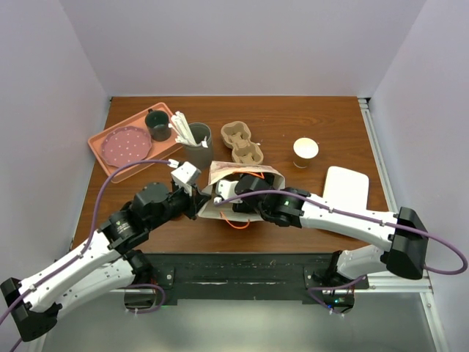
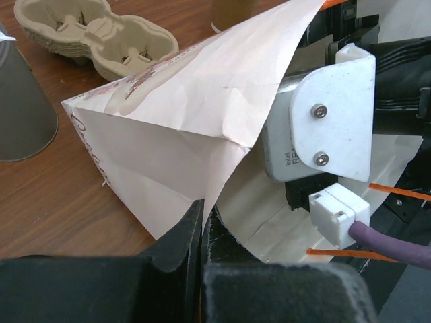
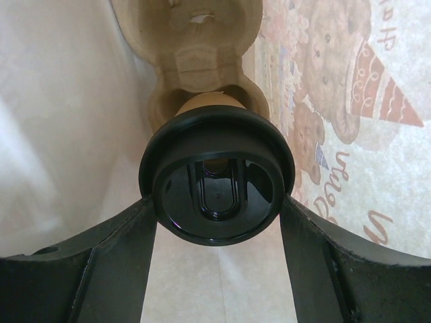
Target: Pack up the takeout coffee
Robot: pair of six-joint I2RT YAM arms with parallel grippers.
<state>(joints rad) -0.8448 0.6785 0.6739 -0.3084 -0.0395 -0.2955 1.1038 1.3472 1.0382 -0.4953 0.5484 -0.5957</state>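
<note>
R gripper (image 3: 217,202) grips black-lidded cup (image 3: 217,171) by both fingers, inside bag (image 3: 60,134), at carrier (image 3: 202,60). L gripper (image 2: 203,225) closed, pinching bag edge.

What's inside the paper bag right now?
Inside the bag: a cardboard carrier and the black-lidded takeout coffee at its near pocket, gripped by the right gripper. The lid covers most of the cup's body and the pocket; bag bottom unseen.
</note>
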